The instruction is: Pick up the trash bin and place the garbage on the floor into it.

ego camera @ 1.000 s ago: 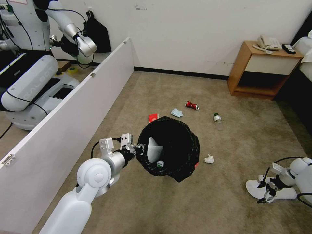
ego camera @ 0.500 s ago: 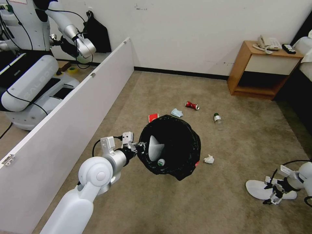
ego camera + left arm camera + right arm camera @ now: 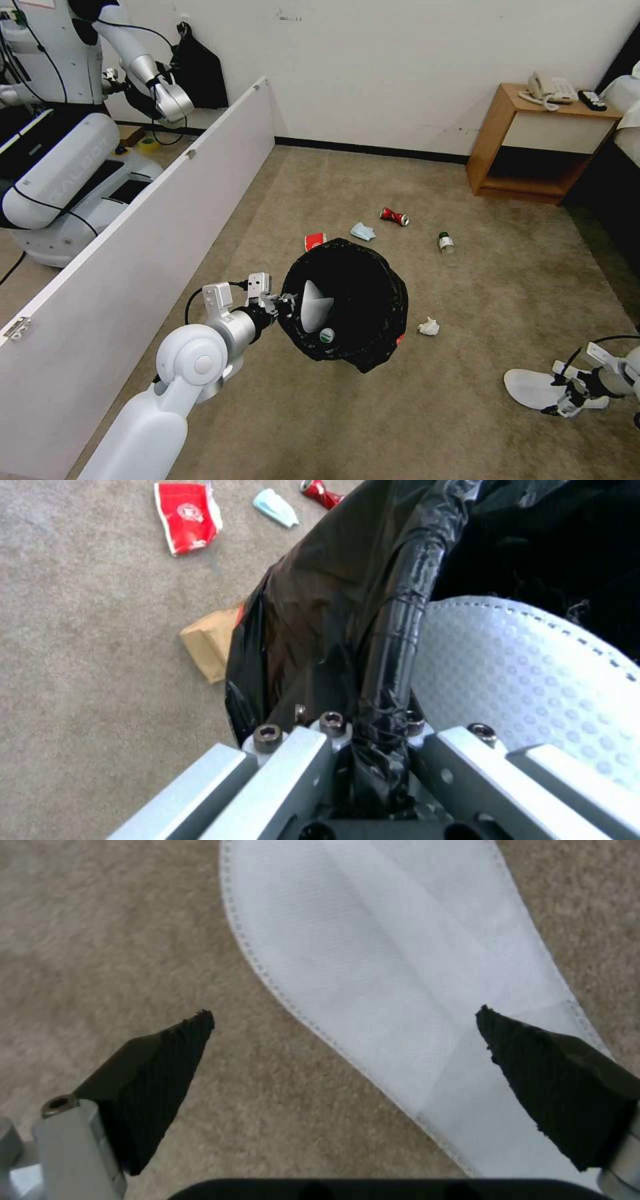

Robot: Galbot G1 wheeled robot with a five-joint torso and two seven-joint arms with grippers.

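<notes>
**A:** Start at the left. What is the left gripper (image 3: 283, 308) doing?

**B:** It is clamped on the rim of the trash bin (image 3: 347, 300), pinching the black bag liner against the edge; the left wrist view shows the plastic bunched between its jaws. The bin hangs above the floor (image 3: 413, 413), mouth tilted up toward the head camera. Inside lie a white slipper (image 3: 313, 307) and a green-capped bottle (image 3: 327, 336).

**A:** And the litter beyond it?

**B:** On the carpet behind the bin: a red carton (image 3: 315, 241), a blue face mask (image 3: 363, 231), a crushed red can (image 3: 394, 216), then a clear bottle (image 3: 445, 243). A tissue wad (image 3: 429, 327) lies just right of the bin. The wrist camera also catches a brown cardboard piece (image 3: 210, 642) beside the bag.

**A:** Far right?

**B:** The right gripper (image 3: 567, 400) is low over the second slipper (image 3: 533, 390), fingers spread wide, one tip over the carpet and the other over the sole. It holds nothing.

**A:** What could go wrong?

**B:** I'd judge the slipper is flat and thin, so closing too high could skate off it, and too low could jam the tips into the pile. The bin is held at one point on slick plastic; it could sag or slip.
</notes>
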